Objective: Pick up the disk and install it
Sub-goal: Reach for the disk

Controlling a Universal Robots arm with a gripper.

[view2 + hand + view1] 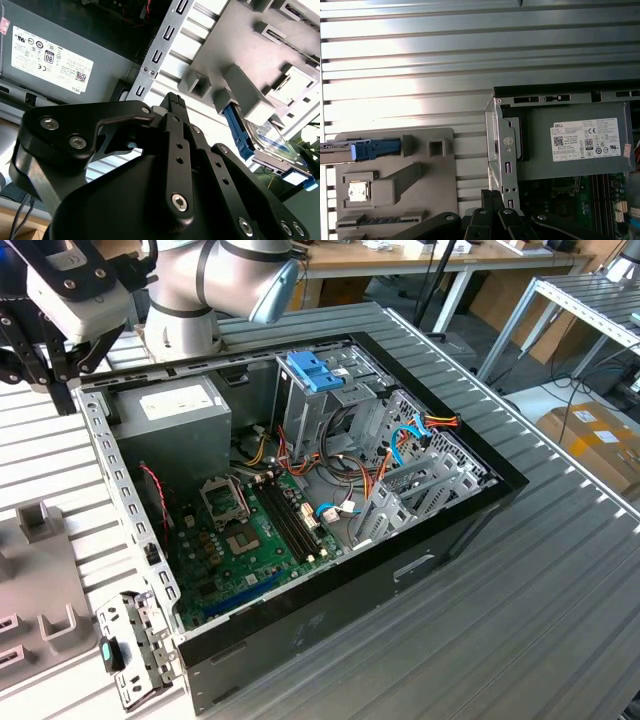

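Ribbed metal bench. We note the disk sitting in the grey holder beside the open computer case. Gripper hovers over the case wall nearest the holder, fingers closed together, holding nothing.

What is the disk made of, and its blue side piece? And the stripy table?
The disk looks like bare metal: silver-grey and shiny around its label. Its blue side rail looks like plastic: even colour, dull sheen, moulded shape. The table is probably metal too: grey ribbed strips with bright streaks of reflected light.
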